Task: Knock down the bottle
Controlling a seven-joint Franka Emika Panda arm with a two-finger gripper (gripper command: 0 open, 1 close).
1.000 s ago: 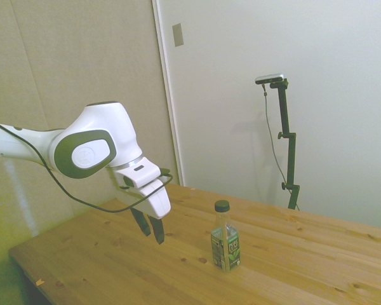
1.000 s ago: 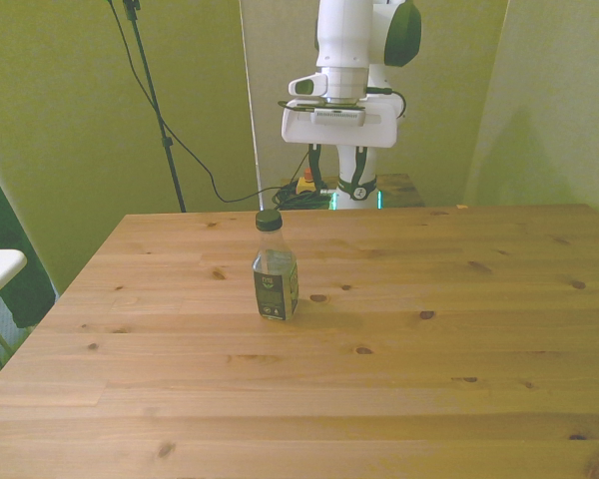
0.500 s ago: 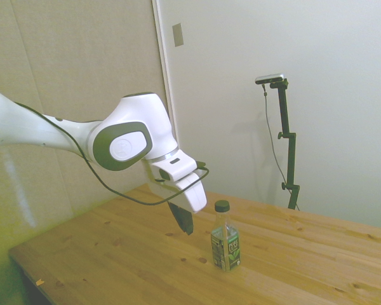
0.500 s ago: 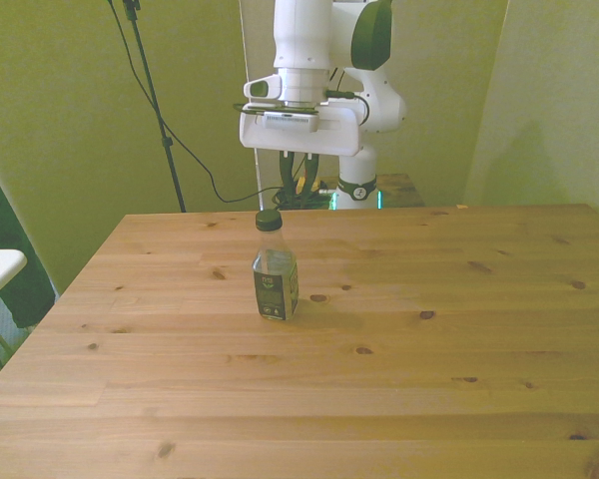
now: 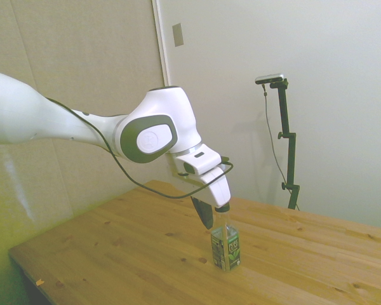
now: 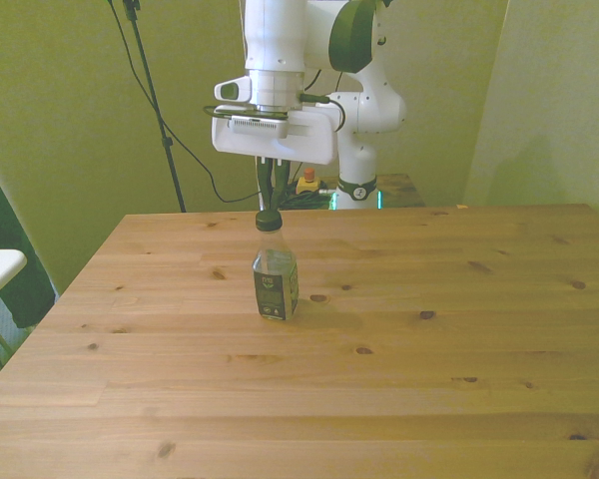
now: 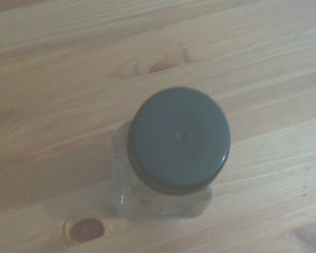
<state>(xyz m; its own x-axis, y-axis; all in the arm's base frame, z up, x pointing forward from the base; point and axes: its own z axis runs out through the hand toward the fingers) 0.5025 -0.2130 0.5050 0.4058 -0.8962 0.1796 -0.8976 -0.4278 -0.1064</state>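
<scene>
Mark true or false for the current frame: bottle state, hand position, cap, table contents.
1. The bottle is lying on its side. False: it stands upright on the table.
2. The hand is at the bottle's top, near the cap. True.
3. The cap is off. False: a dark cap is on, as the wrist view shows.
4. The bottle carries a green-and-dark label. True.
5. A second bottle stands at the front view's right. False: only one bottle is visible.

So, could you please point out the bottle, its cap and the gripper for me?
bottle (image 6: 276,290): front view, on the label.
cap (image 7: 179,138): wrist view, middle of its top.
gripper (image 5: 207,218): side view, at the fingertips.
</scene>
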